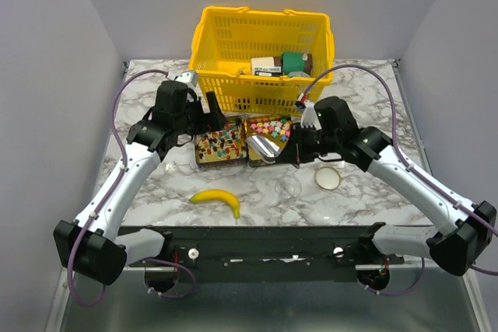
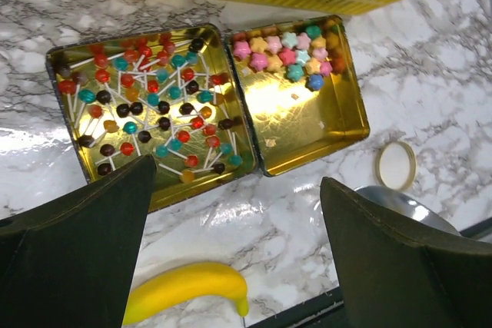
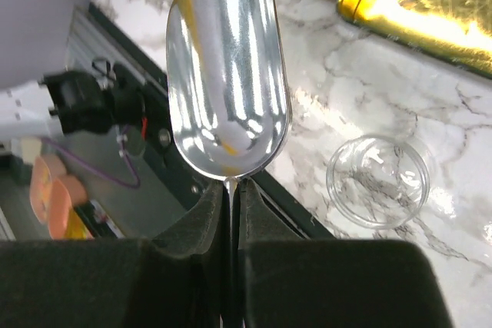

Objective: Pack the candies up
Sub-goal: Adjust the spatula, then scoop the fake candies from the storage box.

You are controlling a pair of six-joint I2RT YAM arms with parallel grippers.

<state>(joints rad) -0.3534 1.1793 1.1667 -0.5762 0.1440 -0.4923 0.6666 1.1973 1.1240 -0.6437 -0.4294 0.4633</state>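
Note:
Two open gold tins lie in front of the basket. The left tin [image 1: 218,145] [image 2: 69,63] holds many small round lollipops [image 2: 146,109]. The right tin [image 2: 323,124] holds the candies [image 1: 274,127] [image 2: 286,55], tiny star-shaped sweets bunched in its far corner. My left gripper [image 1: 208,113] [image 2: 238,255] hangs open above the marble near the tins, with nothing between its fingers. My right gripper [image 1: 299,147] [image 3: 231,197] is shut on the thin handle of a shiny, empty metal scoop [image 1: 264,148] [image 3: 227,74] beside the right tin.
A yellow basket [image 1: 233,36] with boxes stands at the back. A banana [image 1: 218,199] [image 2: 184,289] lies near the front edge. A clear empty jar [image 1: 289,186] [image 3: 378,180] and its round lid [image 1: 327,177] [image 2: 395,165] sit right of centre.

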